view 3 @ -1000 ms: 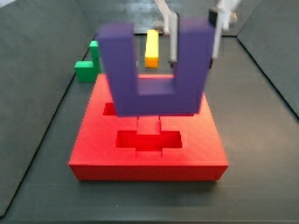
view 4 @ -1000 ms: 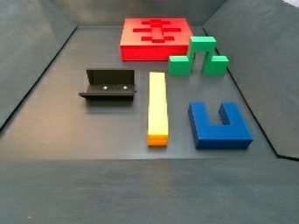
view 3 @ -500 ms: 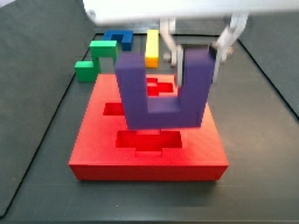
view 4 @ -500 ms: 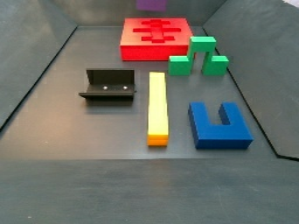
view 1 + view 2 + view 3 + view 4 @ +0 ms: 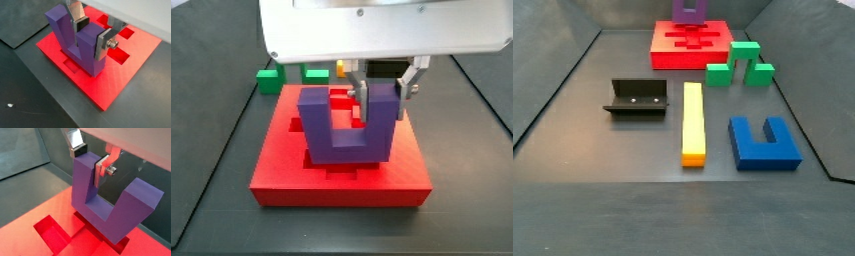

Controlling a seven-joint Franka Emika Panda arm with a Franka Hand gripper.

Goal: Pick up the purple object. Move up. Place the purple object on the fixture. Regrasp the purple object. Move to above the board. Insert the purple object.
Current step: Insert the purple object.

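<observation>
The purple object is a U-shaped block held upright, prongs up, its base low over the recessed cutouts of the red board. My gripper is shut on one prong; in both wrist views the silver fingers clamp that prong from two sides. The gripper sits over the board, off its middle. I cannot tell whether the base touches the board. In a side view the purple object shows just above the board. The fixture stands bare on the floor.
A long yellow bar lies beside the fixture. A blue U-shaped block lies near the front right. Green blocks sit next to the board's right side. Dark sloping walls bound the floor.
The gripper has come down with the purple object, from high above the board to just over its cutouts. The block now shows at the top of the far side view.
</observation>
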